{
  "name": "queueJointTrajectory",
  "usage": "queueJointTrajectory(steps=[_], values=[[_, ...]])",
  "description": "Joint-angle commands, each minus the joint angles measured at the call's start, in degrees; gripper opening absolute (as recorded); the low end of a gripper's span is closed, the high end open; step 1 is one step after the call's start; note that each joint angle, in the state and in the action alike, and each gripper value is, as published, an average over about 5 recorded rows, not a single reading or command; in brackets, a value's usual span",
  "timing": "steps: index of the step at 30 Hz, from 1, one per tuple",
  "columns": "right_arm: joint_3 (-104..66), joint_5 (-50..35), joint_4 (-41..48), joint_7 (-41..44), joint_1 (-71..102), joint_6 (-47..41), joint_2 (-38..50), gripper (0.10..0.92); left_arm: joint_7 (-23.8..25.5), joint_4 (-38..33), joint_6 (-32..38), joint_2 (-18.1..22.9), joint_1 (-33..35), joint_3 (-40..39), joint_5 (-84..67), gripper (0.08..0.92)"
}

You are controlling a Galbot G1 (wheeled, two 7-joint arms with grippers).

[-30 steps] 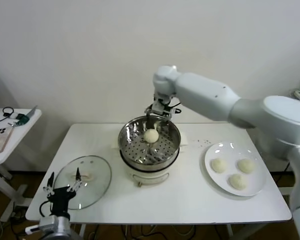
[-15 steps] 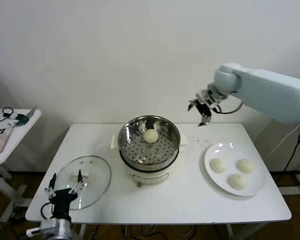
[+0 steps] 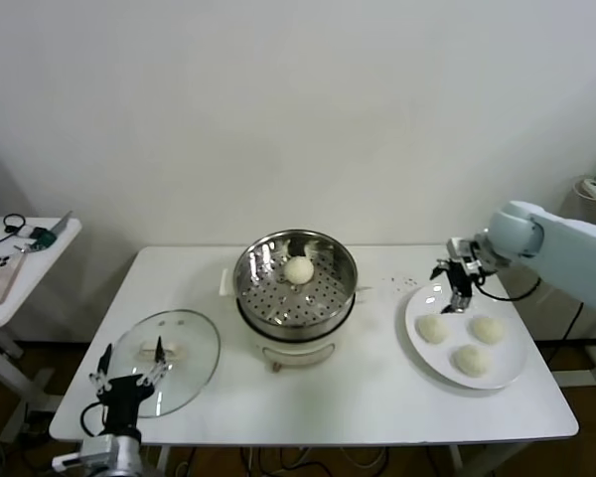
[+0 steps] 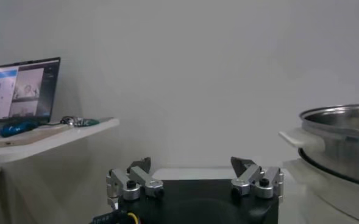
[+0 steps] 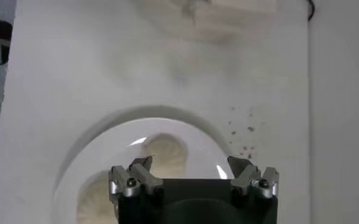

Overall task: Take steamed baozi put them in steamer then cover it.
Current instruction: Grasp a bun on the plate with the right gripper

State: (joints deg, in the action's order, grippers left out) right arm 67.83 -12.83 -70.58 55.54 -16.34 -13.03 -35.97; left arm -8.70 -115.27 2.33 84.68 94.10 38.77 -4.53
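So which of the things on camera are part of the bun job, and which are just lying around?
Job: one baozi in the steamer; three baozi on the white plate; glass lid; open right pincer above the plate; open left pincer near the lid.

Lying about: side table, laptop, cables.

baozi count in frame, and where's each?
4. One baozi sits in the steamer. Three are on the white plate: one on its left, one on its right, one at the front. None looks hidden.

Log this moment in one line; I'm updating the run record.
baozi in steamer: one | on plate: three | right gripper: open above plate | left gripper: open, parked | cover: off
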Motion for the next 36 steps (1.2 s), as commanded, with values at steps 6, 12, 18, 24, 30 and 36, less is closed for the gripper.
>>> queueJointTrajectory(steps=[6,12,18,24,30,36], values=[[-8.0,4.6,7.8,0.1,10.9,-0.7,-3.3,0.823,0.0,0.4,0.1,0.0,0.3,0.4,0.0,0.823],[-9.9,5.8,13.7,0.1,11.9,0.6,-6.9,0.823,-0.1,0.7,0.0,0.1,0.1,0.5,0.0,0.823],[-10.8,6.3,16.8,0.5,12.4,1.2,-10.0,0.823,-0.2,1.0,-0.2,0.2,0.0,0.5,0.1,0.823],[-11.0,6.6,17.4,1.1,13.3,1.6,-11.3,0.823,-0.2,1.0,-0.3,0.1,-0.1,0.7,0.1,0.823],[-11.2,7.1,17.9,2.0,13.5,2.2,-11.5,0.817,-0.3,1.0,-0.3,0.2,0.0,0.6,0.2,0.823],[-11.7,7.5,18.2,2.4,13.4,2.3,-11.5,0.743,-0.3,1.0,-0.3,0.2,0.1,0.5,0.3,0.823]])
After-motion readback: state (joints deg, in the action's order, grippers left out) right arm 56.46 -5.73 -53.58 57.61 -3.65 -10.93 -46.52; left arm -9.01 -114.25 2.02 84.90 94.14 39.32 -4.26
